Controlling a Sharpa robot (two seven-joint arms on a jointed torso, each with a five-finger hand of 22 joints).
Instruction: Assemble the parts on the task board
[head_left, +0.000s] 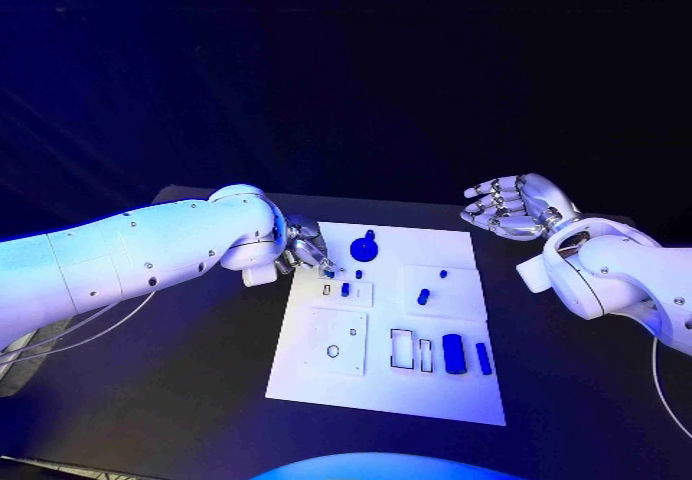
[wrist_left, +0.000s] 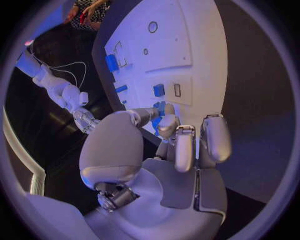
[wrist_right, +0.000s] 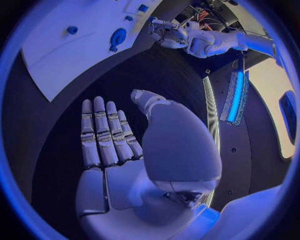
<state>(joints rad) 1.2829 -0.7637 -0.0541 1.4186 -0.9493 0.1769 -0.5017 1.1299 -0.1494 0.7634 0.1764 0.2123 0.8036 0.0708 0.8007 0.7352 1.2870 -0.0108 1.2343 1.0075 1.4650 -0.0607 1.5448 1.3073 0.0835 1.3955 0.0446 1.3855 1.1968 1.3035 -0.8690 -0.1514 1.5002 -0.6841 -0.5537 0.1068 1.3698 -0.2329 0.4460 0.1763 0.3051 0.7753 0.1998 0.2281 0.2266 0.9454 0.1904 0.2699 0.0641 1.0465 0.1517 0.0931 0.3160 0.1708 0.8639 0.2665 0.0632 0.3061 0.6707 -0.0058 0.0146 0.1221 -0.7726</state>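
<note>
Blue part, small, judged light and rigid, is pinched at its sides by left hand; right hand spread, empty.

Task board: lies at the middle of the table. Round knobbed part: on the board's far edge, left of centre. Small peg: on the board's right half, behind a row of two oblong parts at the near right. Left hand: at the board's far left corner, fingertips on a small part. Right hand: beyond the board's far right corner, off the board.
</note>
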